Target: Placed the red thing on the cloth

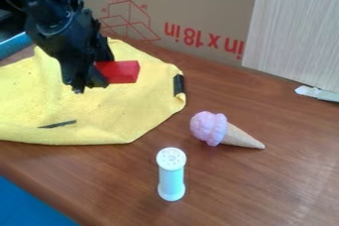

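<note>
My black gripper (91, 82) hangs from the upper left over the yellow cloth (126, 116), shut on a red block (121, 72). The block sticks out to the right of the fingers, its left end hidden by them. The cloth lies spread on the wooden table at the left, below and around the block in the view. Whether the block's underside touches the cloth, I cannot tell.
A toy ice cream cone (210, 129) lies right of the cloth, and a white spool of pale thread stands nearer the front. Cardboard (192, 2) and a pale panel (298, 27) border the back. A white-tipped object (317, 93) lies at the right edge.
</note>
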Motion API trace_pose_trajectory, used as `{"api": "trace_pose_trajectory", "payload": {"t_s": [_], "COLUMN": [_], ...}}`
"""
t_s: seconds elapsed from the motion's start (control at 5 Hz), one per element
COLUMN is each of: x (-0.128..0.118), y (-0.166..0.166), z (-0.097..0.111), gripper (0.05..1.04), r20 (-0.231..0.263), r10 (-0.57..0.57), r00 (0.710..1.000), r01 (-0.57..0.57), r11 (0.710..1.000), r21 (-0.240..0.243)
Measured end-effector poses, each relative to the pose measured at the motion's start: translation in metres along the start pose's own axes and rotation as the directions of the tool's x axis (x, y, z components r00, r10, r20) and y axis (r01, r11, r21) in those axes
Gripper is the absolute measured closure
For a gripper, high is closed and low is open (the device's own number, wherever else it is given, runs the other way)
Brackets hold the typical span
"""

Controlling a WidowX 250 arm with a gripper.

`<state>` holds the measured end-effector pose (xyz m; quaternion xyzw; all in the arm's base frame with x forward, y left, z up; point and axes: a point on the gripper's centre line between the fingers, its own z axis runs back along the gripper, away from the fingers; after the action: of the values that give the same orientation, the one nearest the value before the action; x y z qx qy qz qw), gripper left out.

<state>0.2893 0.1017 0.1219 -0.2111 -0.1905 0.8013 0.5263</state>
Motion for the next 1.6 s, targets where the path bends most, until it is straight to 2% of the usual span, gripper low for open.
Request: {"api": "trace_pose_trajectory", "payload": {"t_s": [0.2, 0.4, 0.8, 1.0, 1.2, 1.4, 1.6], "x": [0.021, 0.037, 0.054, 0.058, 0.055, 0.049, 0.045], "y": [0.002, 0.013, 0.027, 0.031, 0.034, 0.029, 0.026], "z": [-0.002, -0.012, -0.014, -0.013, -0.013, -0.008, -0.005], "gripper": [0.537, 0.537, 0.537, 0.499, 0.174, 0.079, 0.083], "r20": [0.057, 0.1, 0.159, 0.156, 0.128, 0.088, 0.071], "r10": [0.06, 0.107, 0.199, 0.225, 0.213, 0.177, 0.145], "r00": [0.997, 0.989, 0.967, 0.962, 0.968, 0.98, 0.987], "r01": [-0.06, -0.109, -0.211, -0.241, -0.228, -0.185, -0.152], "r11": [0.998, 0.994, 0.975, 0.967, 0.967, 0.978, 0.981], "r21": [-0.012, 0.02, 0.068, 0.088, 0.112, 0.096, 0.117]}}
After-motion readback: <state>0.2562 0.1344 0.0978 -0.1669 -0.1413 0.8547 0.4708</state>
